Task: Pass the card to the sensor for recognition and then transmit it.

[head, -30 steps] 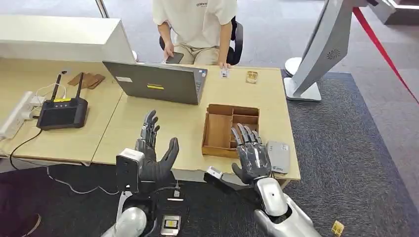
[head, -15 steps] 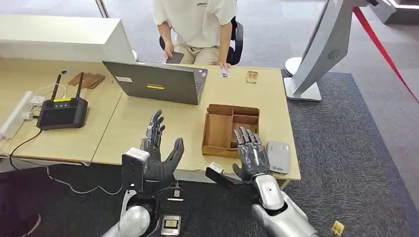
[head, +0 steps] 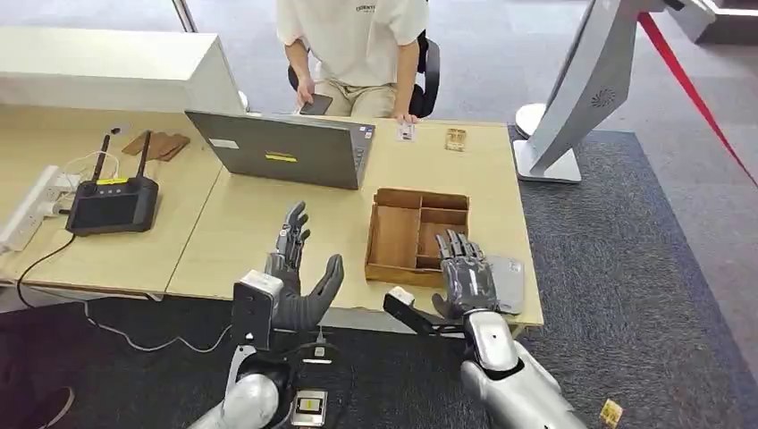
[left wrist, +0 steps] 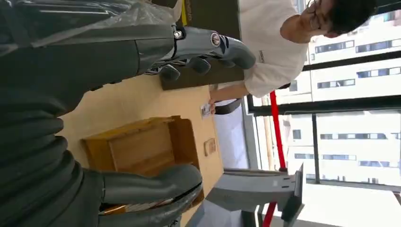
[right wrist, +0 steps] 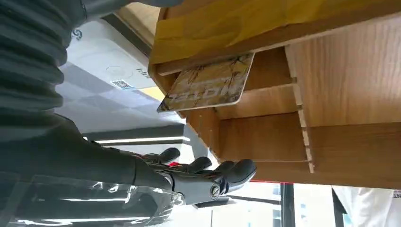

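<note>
Card (right wrist: pixel 208 84) in wooden tray (head: pixel 399 234) compartment

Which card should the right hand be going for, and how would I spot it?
Start at the wooden divided tray near the table's right front corner, beside the grey sensor pad. The card leans in the tray's compartment nearest that pad, just ahead of the right hand. It is brown and patterned with pale lettering, unlike the bare wood around it.
</note>
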